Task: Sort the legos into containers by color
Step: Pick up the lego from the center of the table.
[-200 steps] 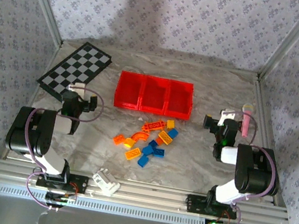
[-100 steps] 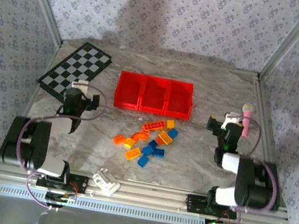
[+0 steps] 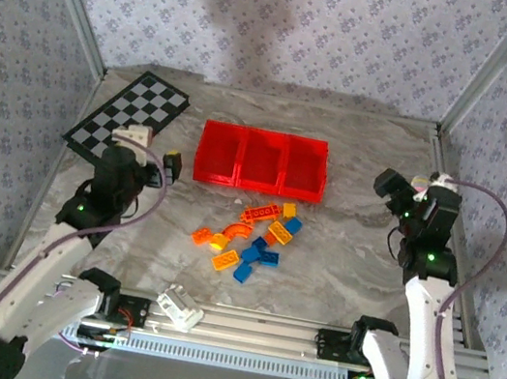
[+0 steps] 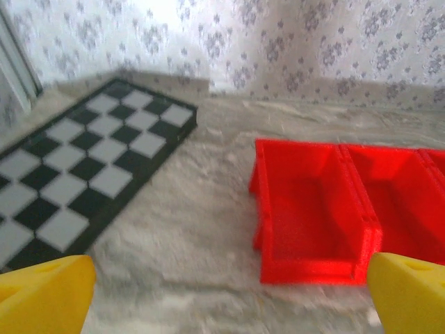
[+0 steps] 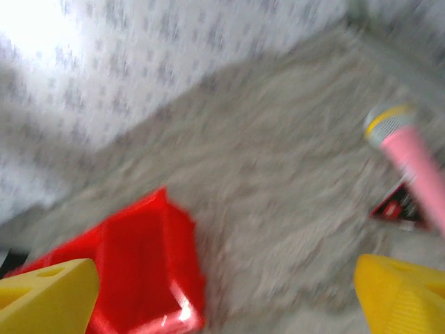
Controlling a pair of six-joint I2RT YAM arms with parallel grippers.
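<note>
The legos (image 3: 249, 240) lie in a loose cluster of orange, blue and yellow bricks at the table's middle, with a curved orange one (image 3: 237, 231) among them. Just behind them stand the red containers (image 3: 256, 186), three joined bins with nothing in them. My left gripper (image 3: 169, 167) hovers left of the tray. In the left wrist view it (image 4: 226, 306) is open, its yellow fingertips (image 4: 42, 296) wide apart over bare table, facing the left bin (image 4: 313, 268). My right gripper (image 3: 389, 185) hangs right of the tray, open (image 5: 222, 299), with the right bin's corner (image 5: 184, 278) ahead.
A black-and-white checkerboard (image 3: 128, 118) lies at the far left. A white plastic block (image 3: 179, 307) sits at the near edge. A pink microphone (image 5: 410, 160) lies by the right wall. Patterned walls close in three sides.
Both arms have unfolded from their resting pose and risen. The left gripper has moved mostly upward. The right gripper has moved up and farther back.
</note>
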